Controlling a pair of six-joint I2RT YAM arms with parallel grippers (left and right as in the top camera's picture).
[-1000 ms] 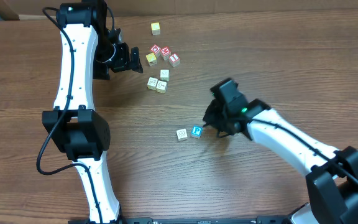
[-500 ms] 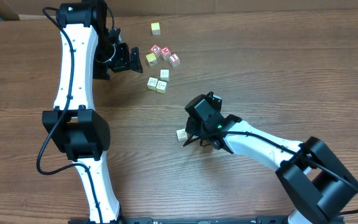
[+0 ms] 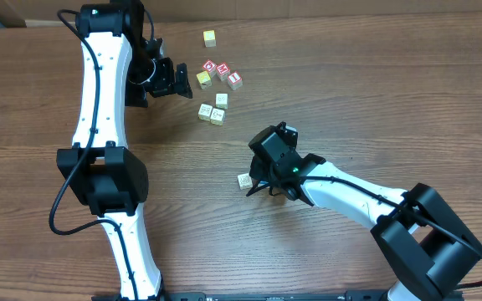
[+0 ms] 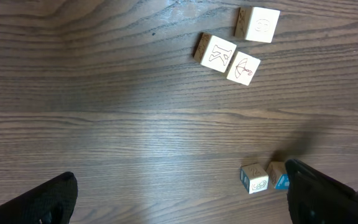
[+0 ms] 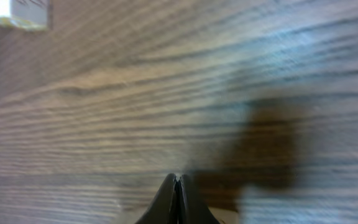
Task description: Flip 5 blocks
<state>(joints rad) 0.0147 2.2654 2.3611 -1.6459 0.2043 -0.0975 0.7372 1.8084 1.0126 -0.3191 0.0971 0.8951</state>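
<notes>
Your right gripper [image 5: 177, 185] has its fingers clenched tight together with nothing between them, and its tips point down close to bare wood near the middle of the table [image 3: 375, 84]. From overhead, one cream block [image 3: 244, 181] sits just beside it on the left. The left wrist view shows a blue-faced block [image 4: 280, 177] right against that one, half hidden behind a dark shape; from overhead your right gripper covers it. The other three task blocks lie nearer the far edge, left of centre. A second cream block [image 3: 205, 110] touches a third cream block [image 3: 217, 116], and a fourth cream block [image 3: 222, 99] sits just beyond them. Farther toward the far edge is a cluster of red-and-white cubes [image 3: 223, 72] with a yellow cube [image 3: 203, 79] at its left side, and another yellow cube [image 3: 210, 38] sits alone close to the far edge. Your left gripper [image 3: 167, 78] hangs near the cluster's left side with its fingers released wide, grasping nothing. A pale block corner [image 5: 28, 12] shows in the right wrist view, but you cannot tell which block it is.
</notes>
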